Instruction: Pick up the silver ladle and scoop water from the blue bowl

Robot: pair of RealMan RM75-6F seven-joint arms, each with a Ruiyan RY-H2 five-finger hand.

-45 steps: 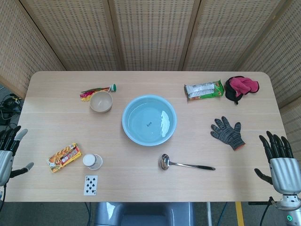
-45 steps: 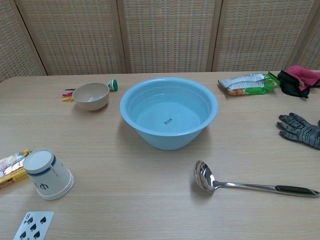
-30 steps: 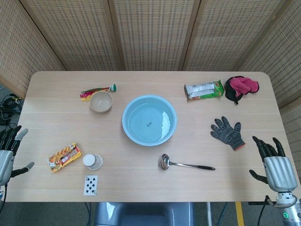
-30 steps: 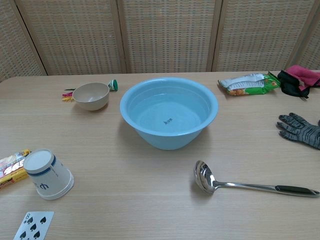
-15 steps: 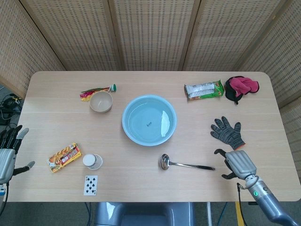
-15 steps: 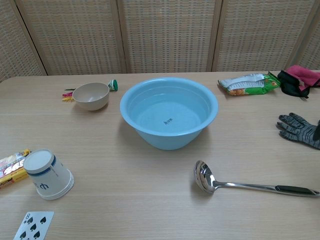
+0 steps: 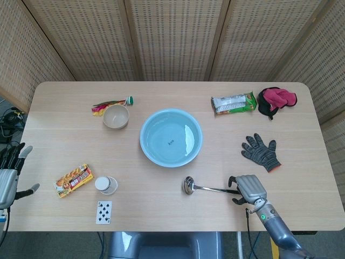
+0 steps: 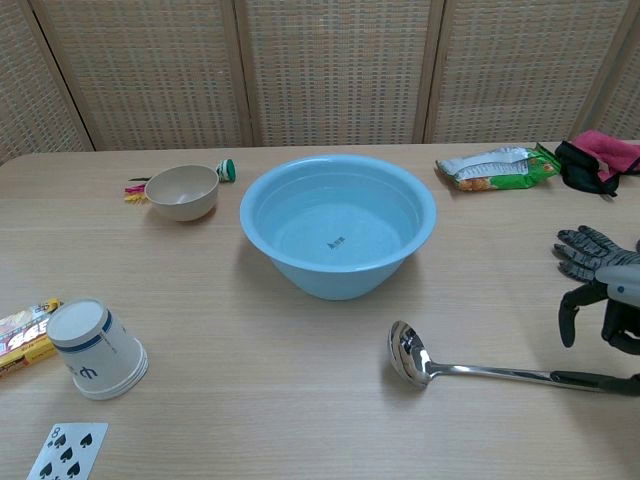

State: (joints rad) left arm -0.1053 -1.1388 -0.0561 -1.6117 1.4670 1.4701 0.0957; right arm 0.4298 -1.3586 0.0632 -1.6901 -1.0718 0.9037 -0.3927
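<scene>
Right hand (image 7: 249,188) moved in over ladle (image 7: 211,188) handle end, fingers apart.

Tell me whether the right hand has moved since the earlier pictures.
Yes. In the head view the right hand has swung inward from the table's right edge, past the grey glove, and now hovers over the ladle handle's end.

R robot hand (image 7: 249,188) moves in from table's right edge to above black handle end of the silver steel ladle (image 7: 211,188); fingers apart, no grip.
</scene>
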